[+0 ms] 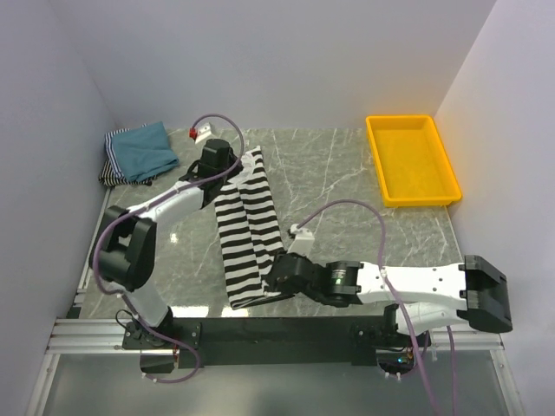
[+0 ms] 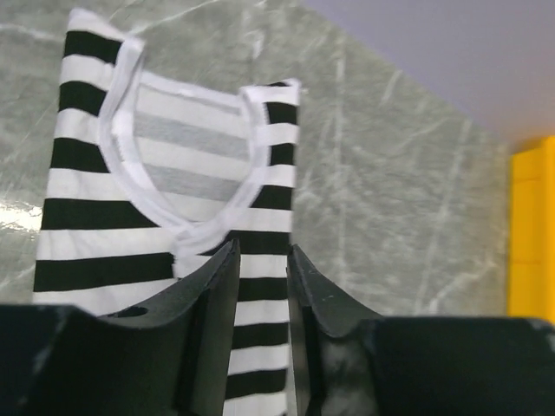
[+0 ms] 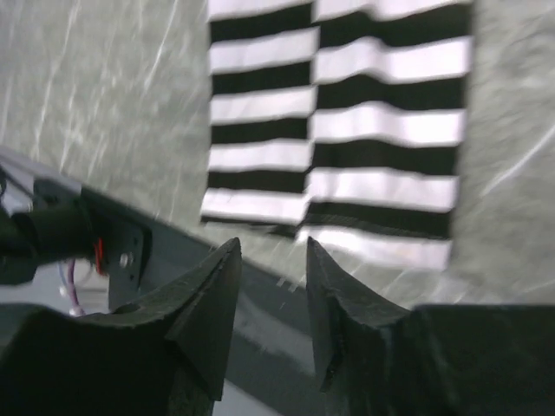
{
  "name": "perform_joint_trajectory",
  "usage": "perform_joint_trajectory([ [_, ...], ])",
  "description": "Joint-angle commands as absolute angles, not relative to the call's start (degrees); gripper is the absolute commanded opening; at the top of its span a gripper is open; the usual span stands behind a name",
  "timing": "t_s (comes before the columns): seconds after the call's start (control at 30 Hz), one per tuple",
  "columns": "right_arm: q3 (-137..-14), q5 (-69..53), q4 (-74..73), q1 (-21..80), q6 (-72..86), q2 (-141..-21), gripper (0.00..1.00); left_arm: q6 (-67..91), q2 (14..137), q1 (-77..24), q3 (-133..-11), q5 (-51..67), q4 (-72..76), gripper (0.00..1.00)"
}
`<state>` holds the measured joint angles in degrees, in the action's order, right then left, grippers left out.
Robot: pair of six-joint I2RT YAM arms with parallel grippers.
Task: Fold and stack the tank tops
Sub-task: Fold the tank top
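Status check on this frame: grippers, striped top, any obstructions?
Left gripper open by the neckline, right gripper open by the hem, nothing held. Striped tank top folded lengthwise, flat on table. Nothing in the way; yellow tray far right.

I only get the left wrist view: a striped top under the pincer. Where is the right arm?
Observer: The right pincer is open over the near hem of the striped top, holding nothing.
Operator: How does the whole top lie?
Observer: It looks folded lengthwise into a long strip, running from the left pincer to the table's near edge.
Operator: Any other tops?
Observer: A teal top lies on a finely striped one in the far left corner.
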<state>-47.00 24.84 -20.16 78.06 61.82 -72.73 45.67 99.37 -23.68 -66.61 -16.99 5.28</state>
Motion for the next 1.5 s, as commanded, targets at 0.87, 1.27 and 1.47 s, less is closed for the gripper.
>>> perform_joint_trajectory([
  [0.87,-29.44,11.86,-1.84,70.92,58.62,-79.01,0.45,66.45,75.95,-49.65,-31.73,-9.67,3.17,0.11],
  [1.27,-29.44,13.18,-4.57,71.28,59.76,-71.48,0.55,70.83,73.48,-56.60,-28.66,-10.37,-4.57,0.01],
  [1.47,-29.27,16.43,-7.56,70.93,60.73,-64.26,0.61,72.68,69.27,-57.66,-24.44,-10.28,-6.05,0.01],
])
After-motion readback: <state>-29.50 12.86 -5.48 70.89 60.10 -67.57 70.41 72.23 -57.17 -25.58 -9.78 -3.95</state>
